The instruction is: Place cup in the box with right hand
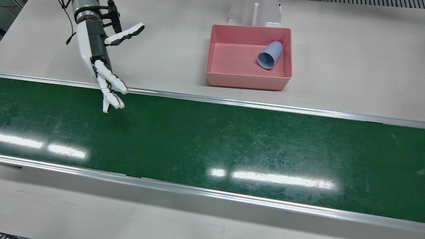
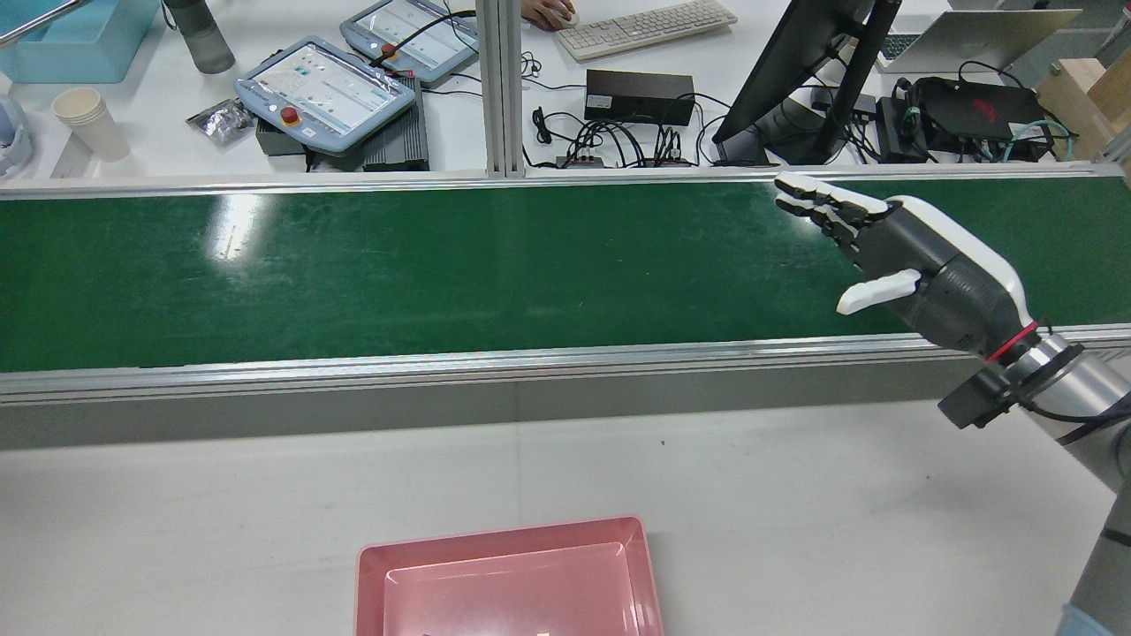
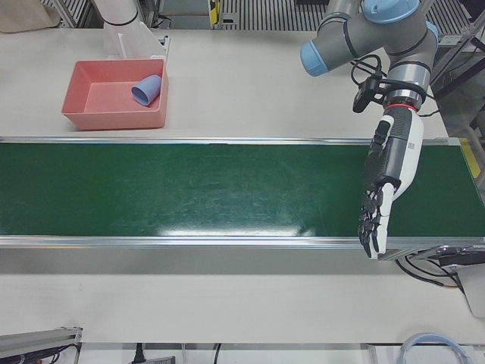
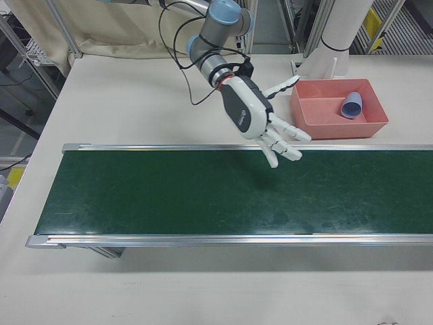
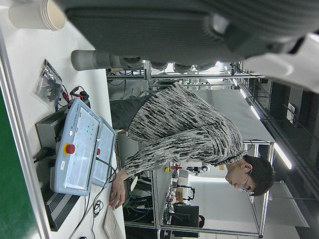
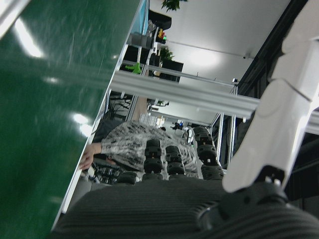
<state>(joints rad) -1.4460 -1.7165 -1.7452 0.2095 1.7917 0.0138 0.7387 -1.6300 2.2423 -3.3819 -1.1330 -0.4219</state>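
A blue-grey cup [image 1: 269, 55] lies on its side inside the pink box [image 1: 245, 82], in the box's corner nearest the pedestal. It also shows in the left-front view [image 3: 147, 90] and the right-front view [image 4: 352, 105]. My right hand [image 1: 99, 59] is open and empty, well away from the box, with its fingers spread above the belt's edge on the robot's side. It also shows in the rear view [image 2: 919, 265] and the right-front view [image 4: 260, 118]. My left hand [image 3: 385, 178] is open and empty above the other end of the belt.
A green conveyor belt [image 1: 212, 142] with metal rails runs across the table. A white pedestal [image 1: 254, 13] stands right behind the box. Past the belt, a desk holds teach pendants [image 2: 322, 88], a keyboard [image 2: 649, 25] and a monitor [image 2: 808, 71].
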